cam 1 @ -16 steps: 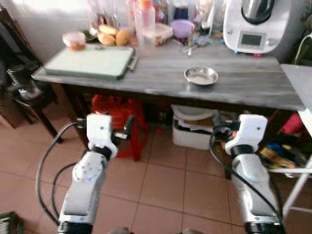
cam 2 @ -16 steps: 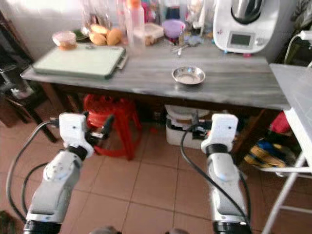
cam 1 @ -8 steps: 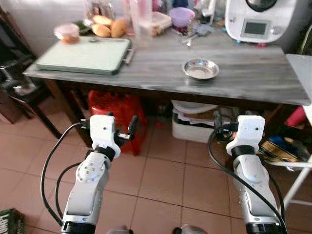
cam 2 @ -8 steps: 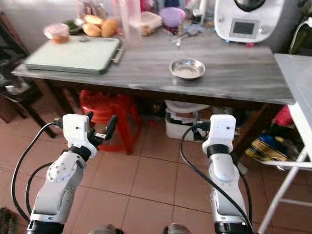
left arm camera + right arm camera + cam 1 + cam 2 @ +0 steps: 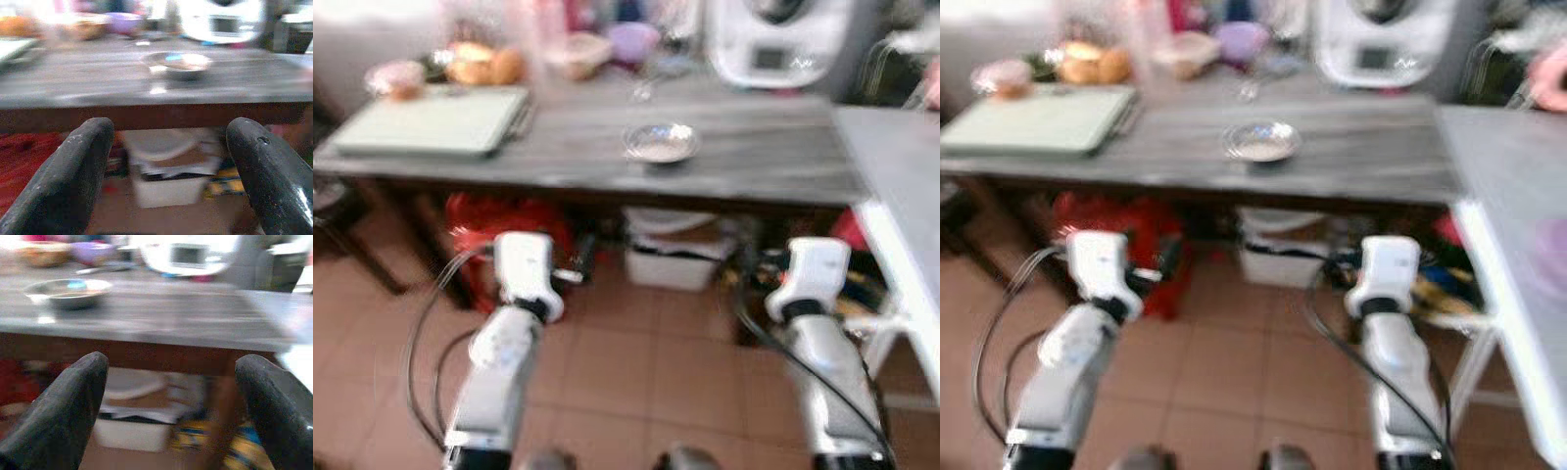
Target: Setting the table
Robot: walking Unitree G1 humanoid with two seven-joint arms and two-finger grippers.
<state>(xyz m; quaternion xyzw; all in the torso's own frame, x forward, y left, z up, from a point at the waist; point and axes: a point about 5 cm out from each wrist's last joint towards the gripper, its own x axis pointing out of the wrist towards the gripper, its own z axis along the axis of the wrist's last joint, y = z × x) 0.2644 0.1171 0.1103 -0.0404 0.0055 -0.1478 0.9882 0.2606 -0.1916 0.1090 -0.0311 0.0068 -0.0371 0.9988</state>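
A small steel bowl (image 5: 659, 142) stands on the grey wooden table (image 5: 773, 171), near its middle. Both arms are held out in front of the table, higher than its top. My left gripper (image 5: 168, 171) is open and holds nothing; the bowl (image 5: 178, 63) lies ahead of it and lower down. My right gripper (image 5: 173, 406) is open too, with the bowl (image 5: 68, 286) ahead of it and off to one side. The head views are blurred.
A pale green tray (image 5: 426, 122) lies at the table's left end, with bread rolls (image 5: 480, 67), bottles and a white kitchen machine (image 5: 773, 39) along the back. Under the table are a red stool (image 5: 499, 220) and a white box (image 5: 671, 259). A second grey table (image 5: 901, 196) stands at the right.
The whole picture has shifted left and blurred, so the camera has turned right. More of the right-hand table shows. Both arms have moved along with the camera.
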